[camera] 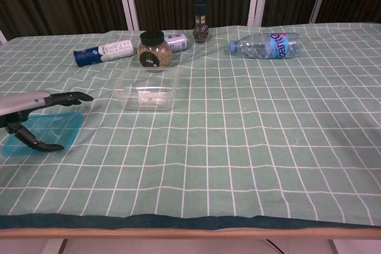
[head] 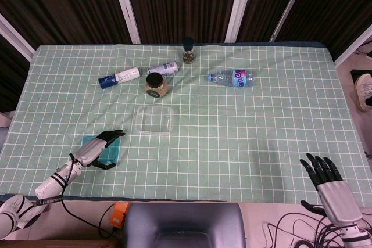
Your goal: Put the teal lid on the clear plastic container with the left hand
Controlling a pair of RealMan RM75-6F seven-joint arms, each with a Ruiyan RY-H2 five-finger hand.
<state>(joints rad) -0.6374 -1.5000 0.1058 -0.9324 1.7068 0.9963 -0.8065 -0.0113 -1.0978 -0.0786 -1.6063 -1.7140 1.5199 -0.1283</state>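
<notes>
Containers first: clear plastic container (camera: 146, 90) stands open on the green checked desk (head: 244, 137), apparently empty, with a black-capped spice jar (camera: 154, 50) of brownish grains just behind it. A water bottle (camera: 265, 46) lies on its side further right. The teal lid (camera: 50, 131) lies flat near the desk's front left, well apart from the container. The left robot hand (camera: 37, 118) hovers spread over the lid, fingers extended and thumb beneath, gripping nothing. The right robot hand (head: 330, 185) hangs open off the desk's front right corner.
</notes>
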